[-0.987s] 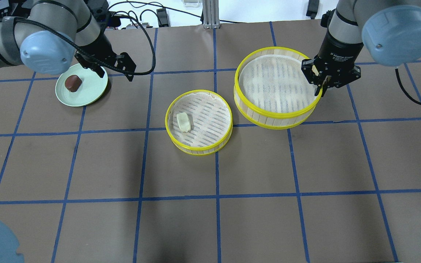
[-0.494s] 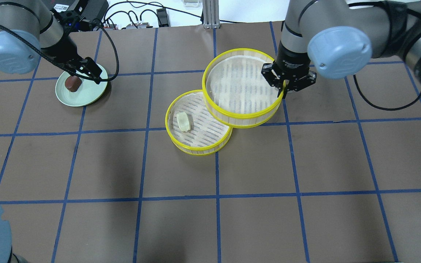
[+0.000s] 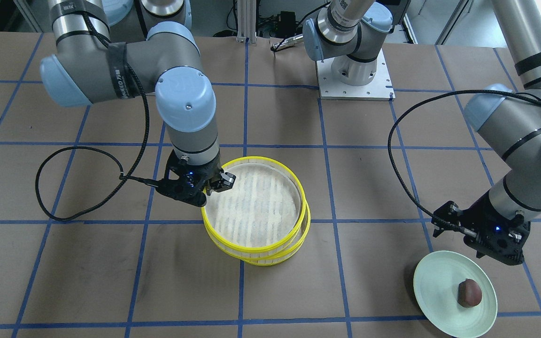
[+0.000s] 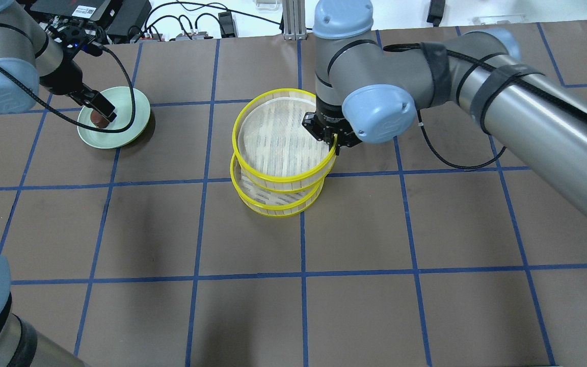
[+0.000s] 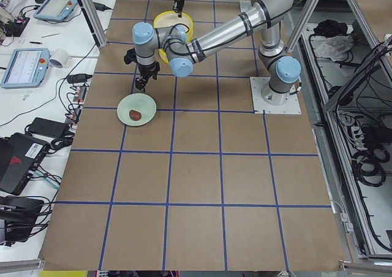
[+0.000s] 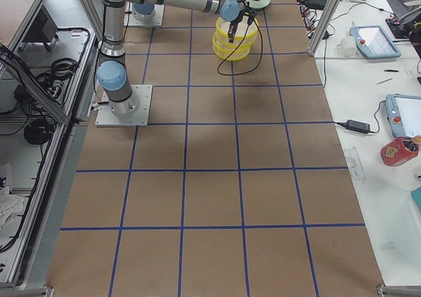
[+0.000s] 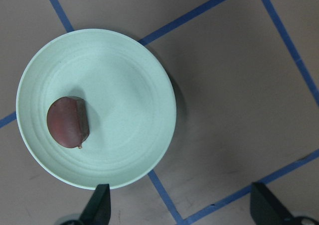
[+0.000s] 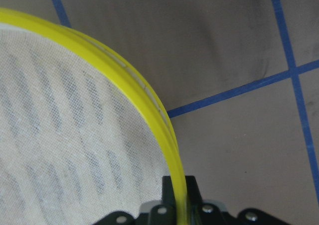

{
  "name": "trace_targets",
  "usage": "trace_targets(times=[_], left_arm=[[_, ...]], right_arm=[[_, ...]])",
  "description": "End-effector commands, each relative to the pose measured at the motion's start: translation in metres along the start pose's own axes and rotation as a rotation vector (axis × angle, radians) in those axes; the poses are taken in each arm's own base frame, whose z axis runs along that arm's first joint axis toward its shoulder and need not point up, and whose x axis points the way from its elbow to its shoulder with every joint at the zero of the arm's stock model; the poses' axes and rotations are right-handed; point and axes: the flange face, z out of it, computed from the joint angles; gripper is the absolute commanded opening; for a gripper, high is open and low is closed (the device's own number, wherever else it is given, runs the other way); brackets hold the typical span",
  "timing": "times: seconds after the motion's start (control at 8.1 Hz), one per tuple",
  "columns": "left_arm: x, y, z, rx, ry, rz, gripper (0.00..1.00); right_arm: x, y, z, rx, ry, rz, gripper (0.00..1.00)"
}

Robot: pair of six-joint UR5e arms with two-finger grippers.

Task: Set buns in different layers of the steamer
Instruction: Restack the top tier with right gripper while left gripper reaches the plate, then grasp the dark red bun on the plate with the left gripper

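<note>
My right gripper (image 4: 335, 145) is shut on the rim of a yellow-rimmed steamer tier (image 4: 278, 137) and holds it over a second tier (image 4: 273, 213), slightly offset. I cannot tell whether the two tiers touch. The rim sits between the fingers in the right wrist view (image 8: 182, 200). The cream bun is hidden under the held tier. The reddish-brown bun (image 7: 67, 122) lies on a pale green plate (image 7: 124, 110). My left gripper (image 3: 479, 234) is open and empty well above the table, short of the plate's edge.
The brown table top carries a grid of blue tape lines. Black cables trail from both wrists over the table (image 3: 64, 188). Boxes and wires lie along the far table edge (image 4: 95, 10).
My right gripper carried the tier to the left until it came over the other tier and covered the cream bun. My left gripper moved toward the green plate.
</note>
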Motion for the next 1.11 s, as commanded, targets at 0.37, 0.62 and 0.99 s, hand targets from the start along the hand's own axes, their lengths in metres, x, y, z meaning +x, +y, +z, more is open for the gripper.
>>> trace_targets(times=[0.37,0.62,0.99], left_arm=[[-0.066,-0.018,0.071,0.092,-0.123,0.088,1.00],[-0.083,-0.009,0.089,0.087,-0.129,0.028,1.00],[-0.086,-0.007,0.113,0.064,-0.105,-0.023,1.00]], right_arm=[[-0.037,0.017,0.037,-0.011,0.048,-0.044,0.00],[-0.037,0.017,0.040,-0.017,0.051,-0.051,0.00],[-0.036,0.019,0.044,-0.022,0.056,-0.053,0.00]])
